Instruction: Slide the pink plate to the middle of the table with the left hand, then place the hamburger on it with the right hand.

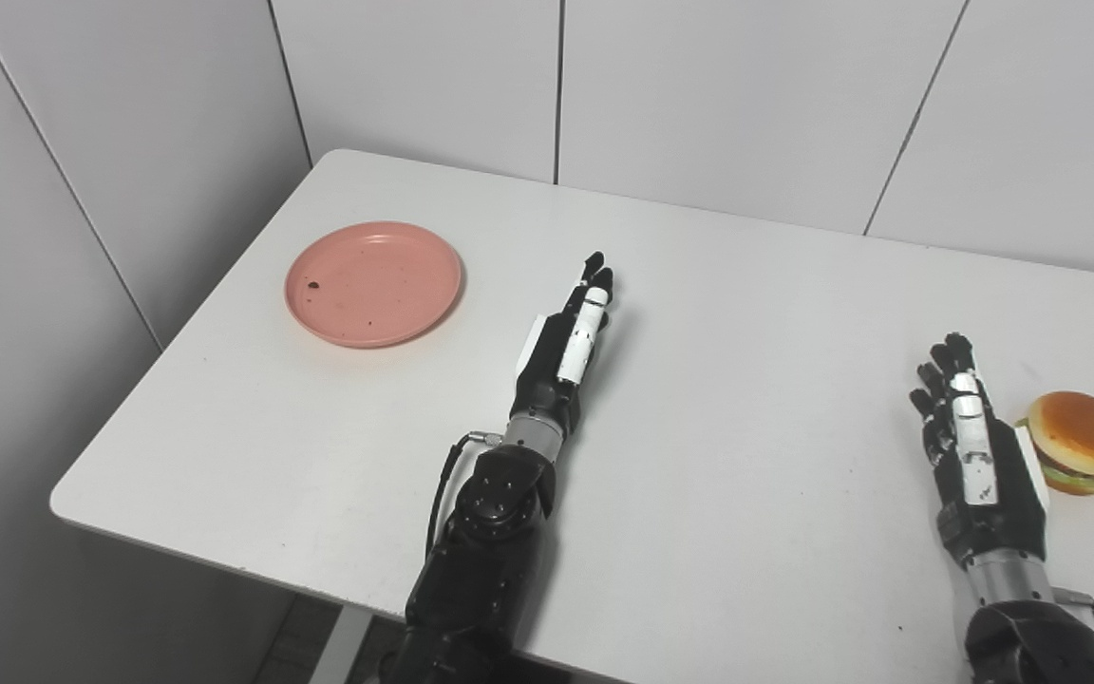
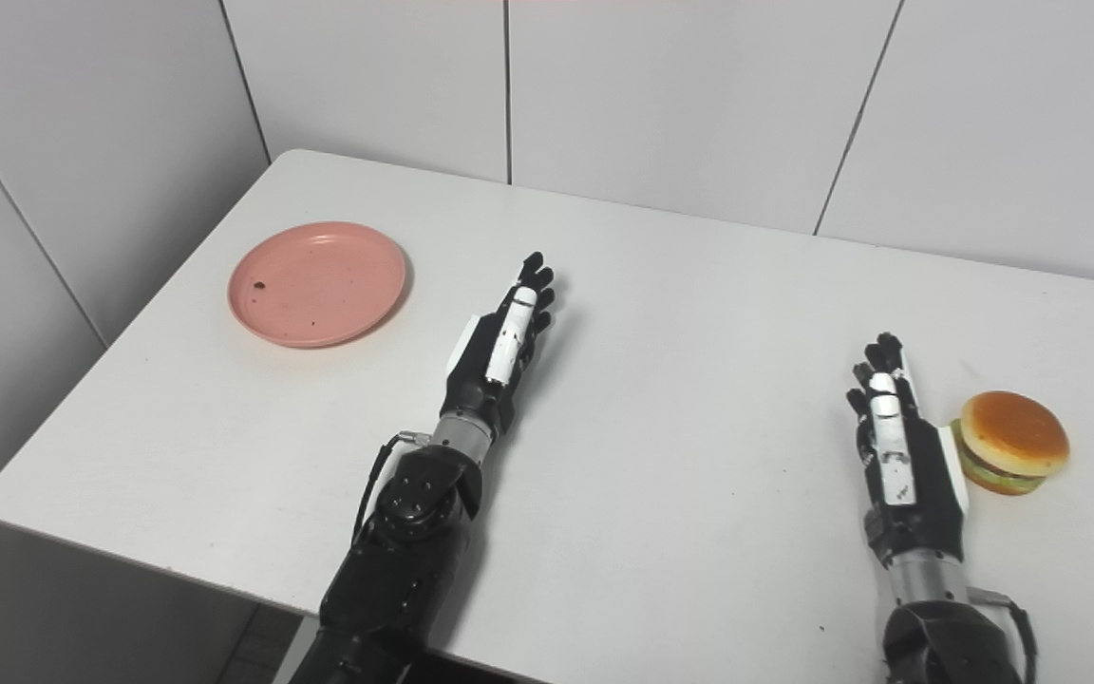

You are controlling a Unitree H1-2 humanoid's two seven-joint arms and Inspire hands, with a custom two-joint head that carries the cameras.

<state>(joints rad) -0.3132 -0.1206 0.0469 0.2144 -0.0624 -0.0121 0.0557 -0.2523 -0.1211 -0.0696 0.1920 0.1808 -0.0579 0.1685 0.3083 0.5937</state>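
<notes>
Hamburger (image 1: pixel 1082 443) sits upright beside the open right hand (image 1: pixel 974 446); open left hand (image 1: pixel 566 347) lies right of pink plate (image 1: pixel 373 283).

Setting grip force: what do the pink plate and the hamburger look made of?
Pink plate: likely matte plastic, uniform colour, dull sheen, dark specks on it. Hamburger: probably a plastic or rubber toy, with a smooth bun, orange-brown on top and pale cream at the edge; can't tell which.

Both arms glossy black shells. Left hand (image 1: pixel 566 356) and right hand (image 1: pixel 970 446): black fingers, white panels along the back and side, silver wrist collars. Thin black cable (image 1: pixel 441 484) loops at left wrist; a similar one at right wrist.
</notes>
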